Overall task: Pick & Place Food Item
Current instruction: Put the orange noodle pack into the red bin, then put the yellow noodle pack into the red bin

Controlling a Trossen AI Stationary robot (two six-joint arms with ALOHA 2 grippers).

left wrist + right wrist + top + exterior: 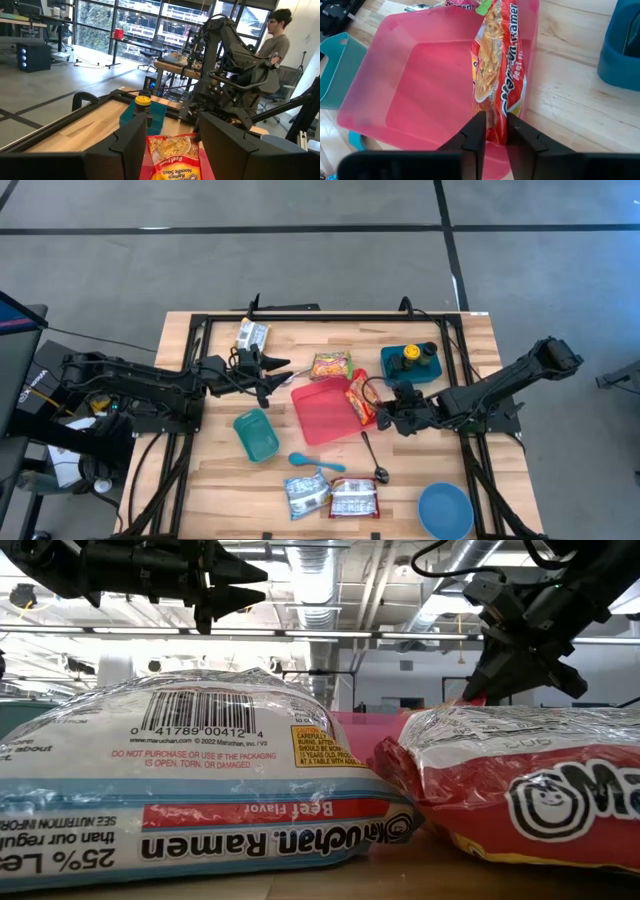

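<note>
Right gripper (492,131) is over the pink bin's (410,75) near rim, fingers clamped narrowly on the end of a red ramen pack (497,70). The pack stands on edge against the bin's side wall, half in, likely mid-placement. Left gripper (280,372) hangs apart and empty above the desk (500,360), near another ramen pack (330,365), probably its next pick.
</note>
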